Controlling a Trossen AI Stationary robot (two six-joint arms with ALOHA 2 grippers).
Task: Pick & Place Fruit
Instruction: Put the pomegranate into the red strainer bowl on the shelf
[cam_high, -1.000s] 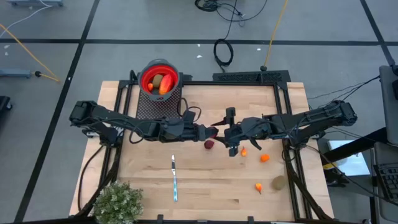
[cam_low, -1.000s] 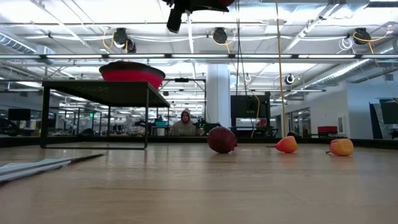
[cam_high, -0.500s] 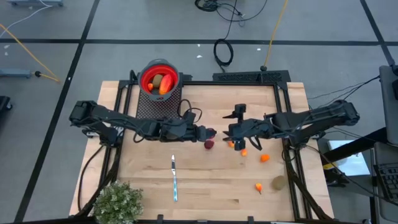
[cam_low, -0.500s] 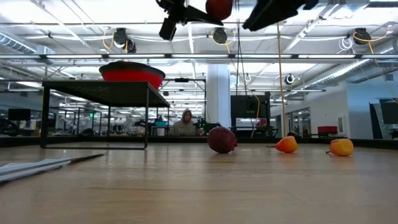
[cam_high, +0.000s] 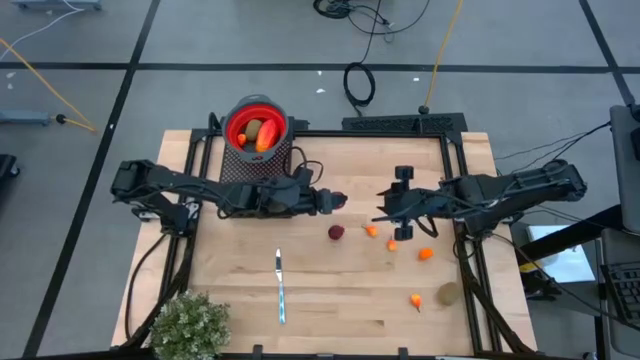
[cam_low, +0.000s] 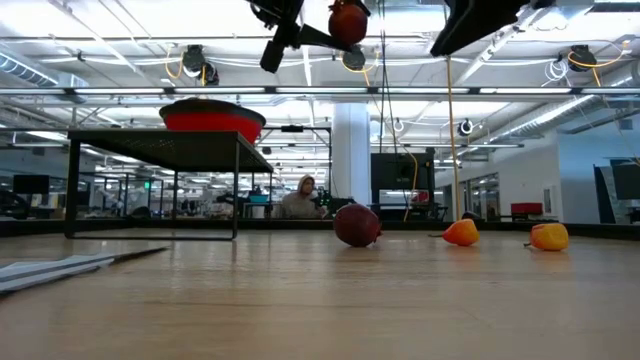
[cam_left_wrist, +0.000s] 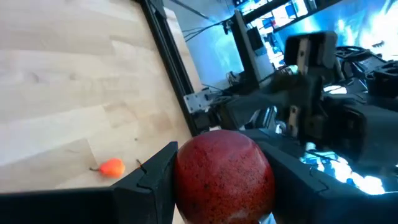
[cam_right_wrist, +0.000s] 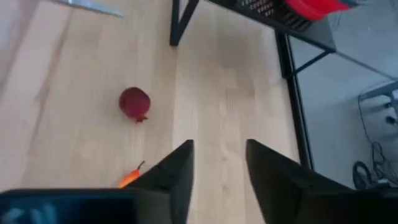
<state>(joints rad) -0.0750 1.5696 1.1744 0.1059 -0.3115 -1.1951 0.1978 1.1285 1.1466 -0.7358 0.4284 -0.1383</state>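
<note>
Left wrist view gives us the left claw (cam_left_wrist: 217, 180) clenched on one dark red speckled ball (cam_left_wrist: 224, 177), lifted above the wooden tabletop (cam_high: 330, 290). Our right claw (cam_right_wrist: 217, 168) hangs released. We count a second dark red ball (cam_high: 336, 232), four small orange bits, no readable writing.

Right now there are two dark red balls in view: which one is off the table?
The dark red ball clamped in the left claw, raised above the wood. The other dark red ball rests on the table, touched by nothing.
</note>
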